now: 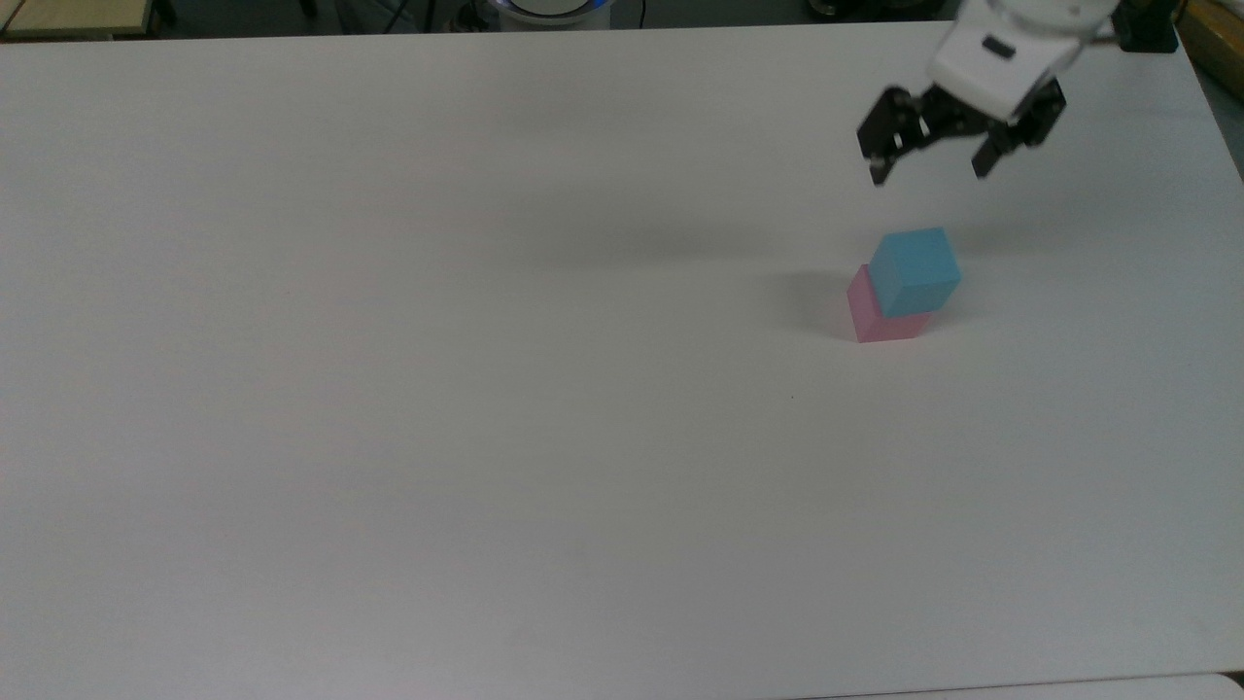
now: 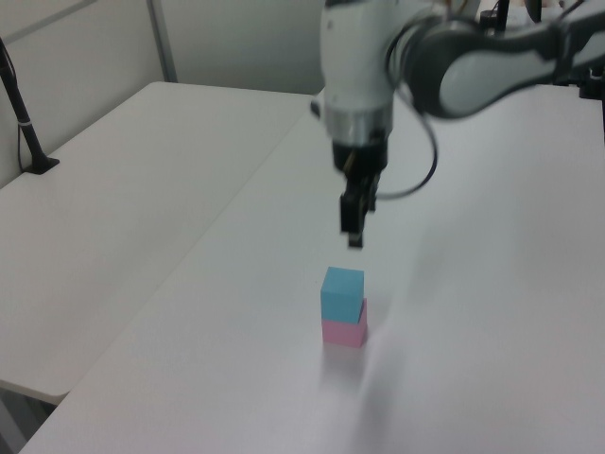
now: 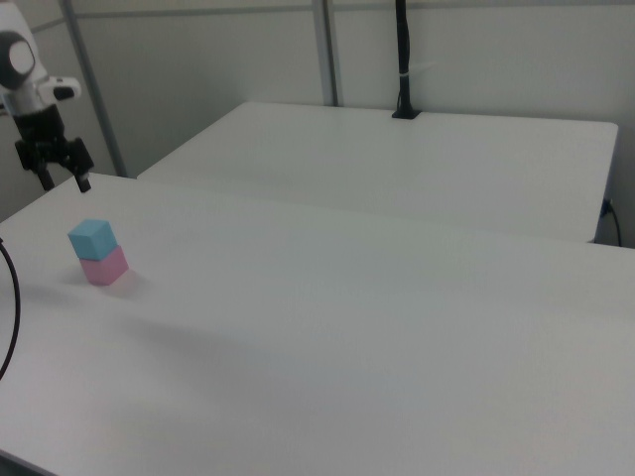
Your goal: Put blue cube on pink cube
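Blue cube [image 1: 915, 271] upright, slightly rotated atop pink cube [image 1: 880, 317].

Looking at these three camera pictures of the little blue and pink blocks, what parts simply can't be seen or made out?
- The pink cube: its top face is hidden in every view, under the blue cube.
- The gripper: motion-blurred in the left view, so its fingers merge there.
- The arm: cut off by the top view's top edge and the right view's left edge.
- The table: its near edge runs off the top view's bottom.
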